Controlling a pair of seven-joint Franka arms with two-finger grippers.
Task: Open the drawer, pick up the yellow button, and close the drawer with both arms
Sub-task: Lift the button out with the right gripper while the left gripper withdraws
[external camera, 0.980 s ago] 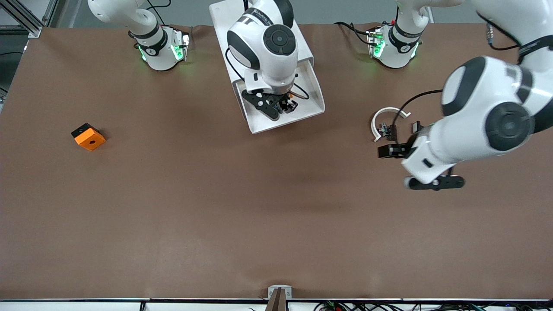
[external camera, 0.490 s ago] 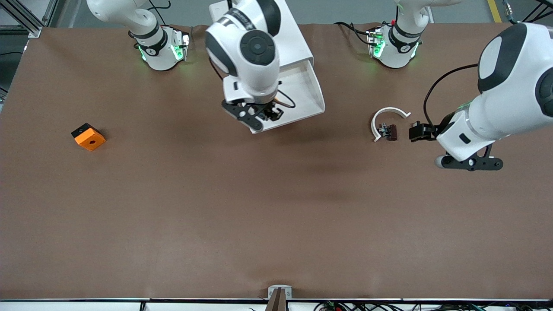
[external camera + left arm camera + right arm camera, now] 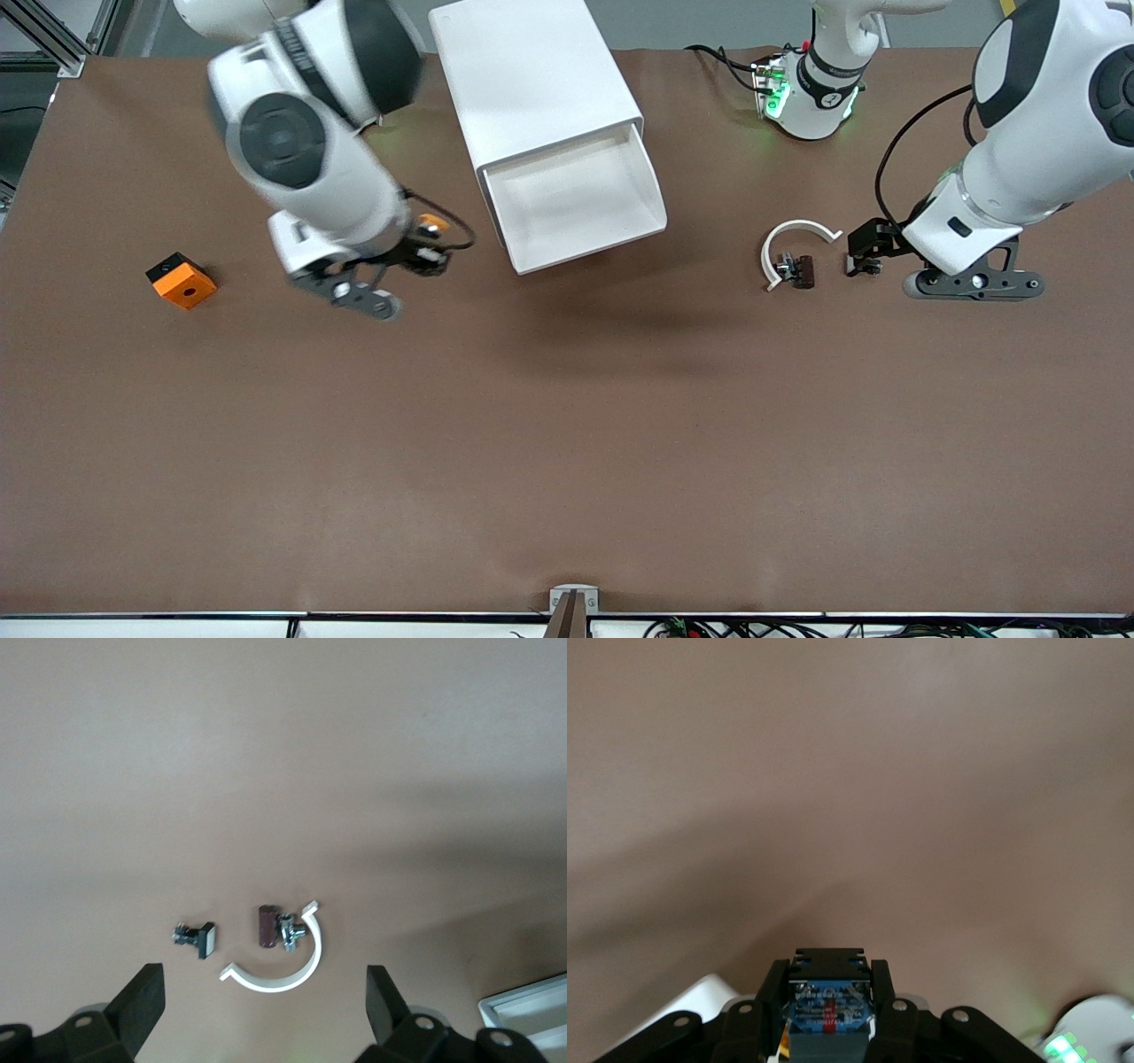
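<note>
Front view shows me the right gripper (image 3: 423,248) clamped on the button (image 3: 431,223), orange cap up, over bare matte brown table (image 3: 567,443) between the orange block (image 3: 181,280) and the glossy white cabinet (image 3: 532,80). Its top drawer (image 3: 576,206) stands pulled out. My left gripper (image 3: 864,248) waits, fingers spread, beside a curved white ring (image 3: 788,239).

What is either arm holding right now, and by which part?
The right pincer is shut on the button, clamping its dark body between the fingers. The left pincer is open and holds nothing.
</note>
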